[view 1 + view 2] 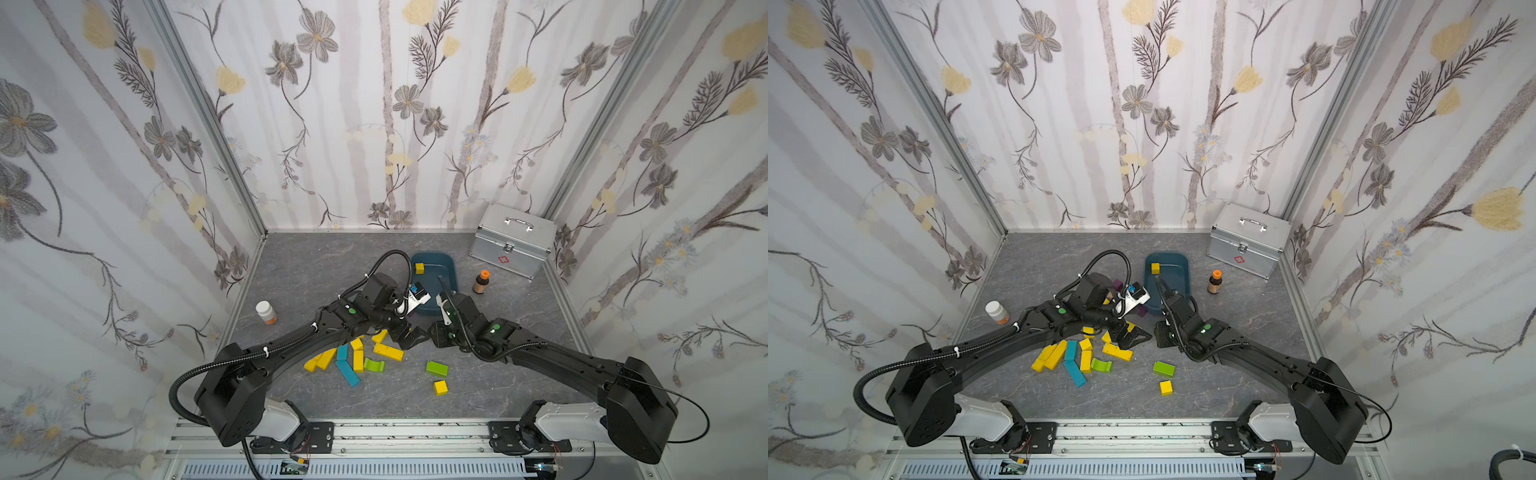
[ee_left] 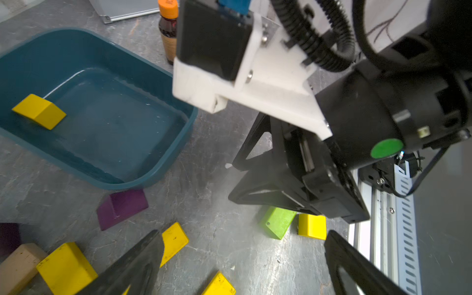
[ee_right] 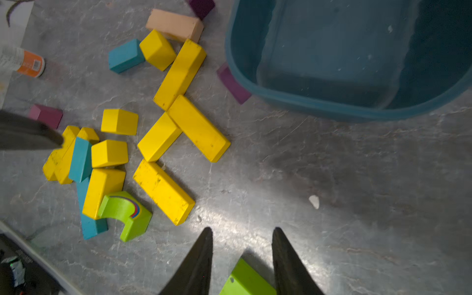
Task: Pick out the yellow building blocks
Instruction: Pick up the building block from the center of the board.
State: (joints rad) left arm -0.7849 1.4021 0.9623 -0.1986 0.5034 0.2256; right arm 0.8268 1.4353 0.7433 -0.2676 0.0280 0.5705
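Observation:
Several yellow building blocks (image 3: 180, 74) lie in a loose pile (image 1: 353, 353) on the grey table, mixed with other colours. One yellow cube (image 1: 419, 268) sits inside the teal tub (image 2: 178, 143). Another yellow cube (image 1: 440, 387) lies alone near the front. My left gripper (image 2: 244, 233) hovers at the pile's right edge, jaws wide open and empty. My right gripper (image 3: 242, 229) faces it from the right, jaws partly apart with nothing held. A lime-green block (image 3: 245, 281) lies on the table beneath it.
A metal case (image 1: 513, 239) stands at the back right, with a brown bottle (image 1: 481, 282) in front of it. A white pill bottle (image 1: 266, 312) stands on the left. Teal blocks (image 3: 125, 55), purple blocks (image 2: 122, 207), a green arch (image 3: 125, 212) and a tan bar (image 3: 175, 25) lie among the pile.

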